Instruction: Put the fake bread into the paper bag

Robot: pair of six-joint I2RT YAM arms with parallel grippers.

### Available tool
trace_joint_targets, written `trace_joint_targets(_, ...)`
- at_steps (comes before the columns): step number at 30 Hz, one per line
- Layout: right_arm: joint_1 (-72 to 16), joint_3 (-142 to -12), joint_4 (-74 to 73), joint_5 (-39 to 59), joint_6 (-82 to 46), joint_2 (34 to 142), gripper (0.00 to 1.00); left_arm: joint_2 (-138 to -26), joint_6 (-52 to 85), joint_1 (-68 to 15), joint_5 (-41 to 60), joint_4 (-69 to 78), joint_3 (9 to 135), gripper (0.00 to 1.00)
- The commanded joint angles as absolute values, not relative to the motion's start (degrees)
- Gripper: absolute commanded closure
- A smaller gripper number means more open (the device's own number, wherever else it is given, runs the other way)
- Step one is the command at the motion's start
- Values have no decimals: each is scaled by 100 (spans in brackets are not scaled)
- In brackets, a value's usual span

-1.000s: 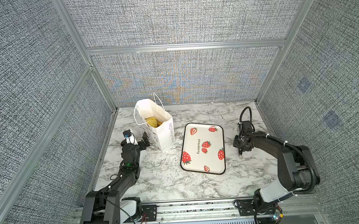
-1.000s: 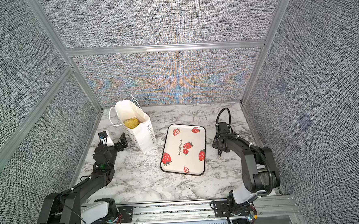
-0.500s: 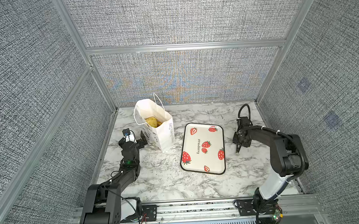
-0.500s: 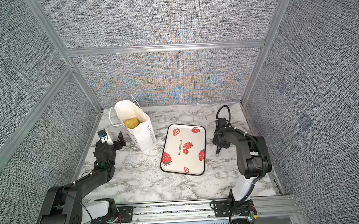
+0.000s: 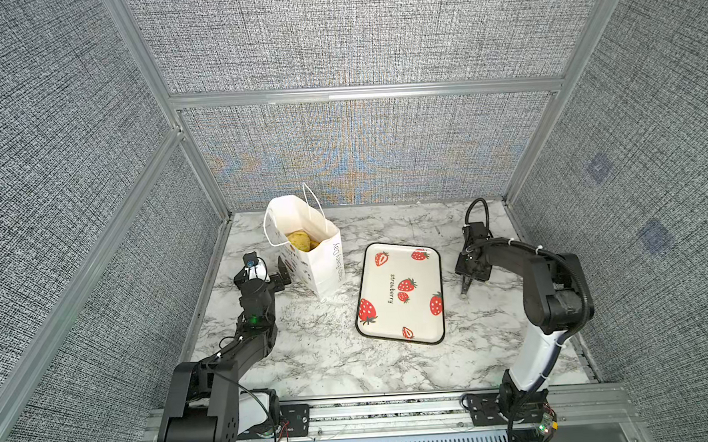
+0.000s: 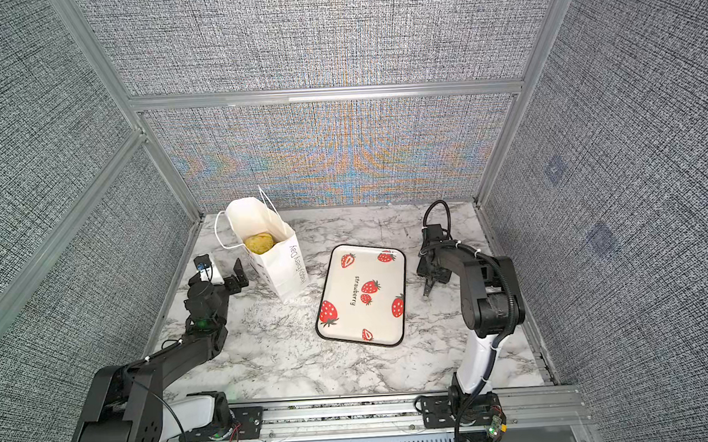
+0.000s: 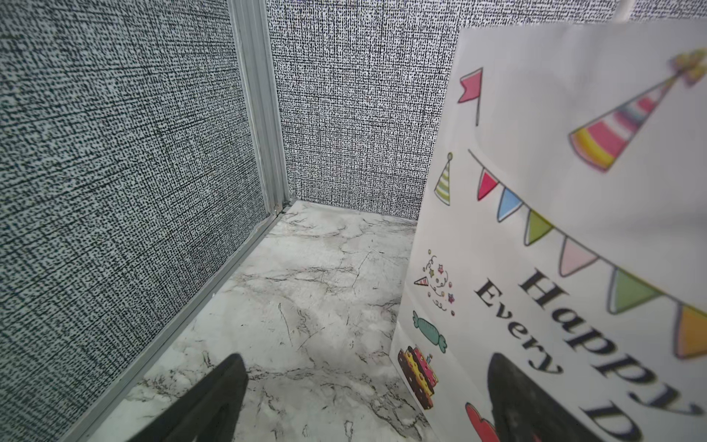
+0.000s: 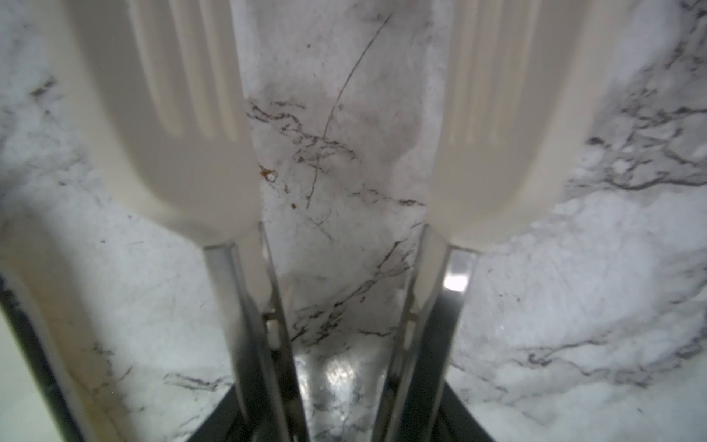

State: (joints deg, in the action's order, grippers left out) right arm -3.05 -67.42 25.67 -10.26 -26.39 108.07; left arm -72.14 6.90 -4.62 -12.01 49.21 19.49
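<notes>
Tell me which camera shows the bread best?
Both top views: they look into the open paper bag onto the fake bread. The left wrist view shows only the bag's printed side; the right wrist, none.

Matt paper bag (image 5: 325,269), glossy smooth tray (image 5: 395,324), polished marble-look surface (image 5: 330,356) (faintly scratched); tongs (image 8: 172,134) of white plastic and shiny metal.

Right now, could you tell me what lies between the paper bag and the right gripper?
The empty strawberry-printed tray lies between the paper bag and the right gripper, as both top views show.
</notes>
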Motion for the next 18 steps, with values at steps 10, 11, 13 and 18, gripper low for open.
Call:
trace_joint_targets(10, -328, -6647, 2684, -1125, -2663, 10717, 20, -7115, 703, -454, -1178, 4982, 1934, 1)
trace_joint_targets(11, -338, -6623, 2665, -1134, -2655, 10698, 18, -7122, 716, -452, -1177, 4997, 1934, 1)
trace_joint_targets(13, -343, -6577, 2616, -1134, -2637, 10642, 8, -7148, 763, -457, -1163, 5033, 1940, 1)
trace_joint_targets(18, -356, -6496, 2567, -1177, -2645, 10555, 1, -7210, 770, -456, -1141, 5037, 1965, 1)
